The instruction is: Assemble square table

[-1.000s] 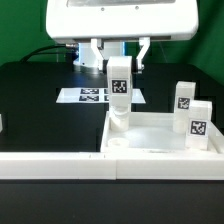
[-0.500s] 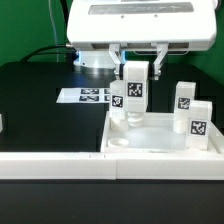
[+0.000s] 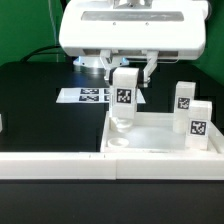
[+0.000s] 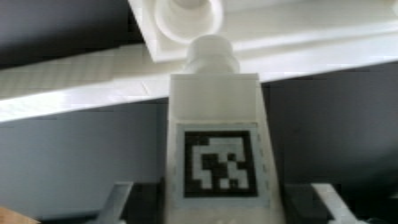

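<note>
My gripper (image 3: 128, 73) is shut on a short white leg (image 3: 124, 96) with a black-and-white tag, held upright. Its lower end is just over the near-left corner socket (image 3: 117, 138) of the white square tabletop (image 3: 160, 137), a tray with a raised rim. In the wrist view the leg (image 4: 219, 130) fills the middle between the fingers of my gripper (image 4: 221, 205). Its narrow tip points at the round socket (image 4: 183, 14) and sits slightly beside the hole. Whether the tip touches the socket is hidden.
Two more tagged legs (image 3: 184, 97) (image 3: 199, 124) stand upright at the tabletop's right side in the exterior view. The marker board (image 3: 88, 96) lies on the black table behind the tabletop. A long white rail (image 3: 60, 166) runs along the front.
The gripper carried the leg to the exterior view's right, then back left. The leg is now lower, with its tip over the corner socket.
</note>
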Controlling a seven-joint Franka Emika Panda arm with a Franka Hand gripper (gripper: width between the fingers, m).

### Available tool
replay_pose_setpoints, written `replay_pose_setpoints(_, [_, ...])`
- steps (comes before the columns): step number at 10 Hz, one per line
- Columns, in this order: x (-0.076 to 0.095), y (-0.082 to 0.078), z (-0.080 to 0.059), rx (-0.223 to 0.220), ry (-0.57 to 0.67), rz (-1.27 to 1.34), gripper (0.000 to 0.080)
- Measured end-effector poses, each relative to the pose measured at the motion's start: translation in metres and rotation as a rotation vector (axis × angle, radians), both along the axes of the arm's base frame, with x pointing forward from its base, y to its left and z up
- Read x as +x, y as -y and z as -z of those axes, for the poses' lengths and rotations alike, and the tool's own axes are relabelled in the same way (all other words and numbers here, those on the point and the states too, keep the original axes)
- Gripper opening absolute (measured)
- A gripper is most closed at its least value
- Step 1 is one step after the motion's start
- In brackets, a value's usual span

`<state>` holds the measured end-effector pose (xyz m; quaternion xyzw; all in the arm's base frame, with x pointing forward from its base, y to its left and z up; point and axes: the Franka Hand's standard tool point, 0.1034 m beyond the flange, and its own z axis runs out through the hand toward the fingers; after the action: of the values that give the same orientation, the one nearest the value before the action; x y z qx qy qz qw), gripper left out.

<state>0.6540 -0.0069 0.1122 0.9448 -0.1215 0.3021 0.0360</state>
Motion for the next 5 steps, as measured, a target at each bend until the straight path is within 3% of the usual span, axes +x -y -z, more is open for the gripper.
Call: replay_pose_setpoints(5, [-0.0029,0.0028,0.0120,-0.005,-0.017,0.003,0.0290])
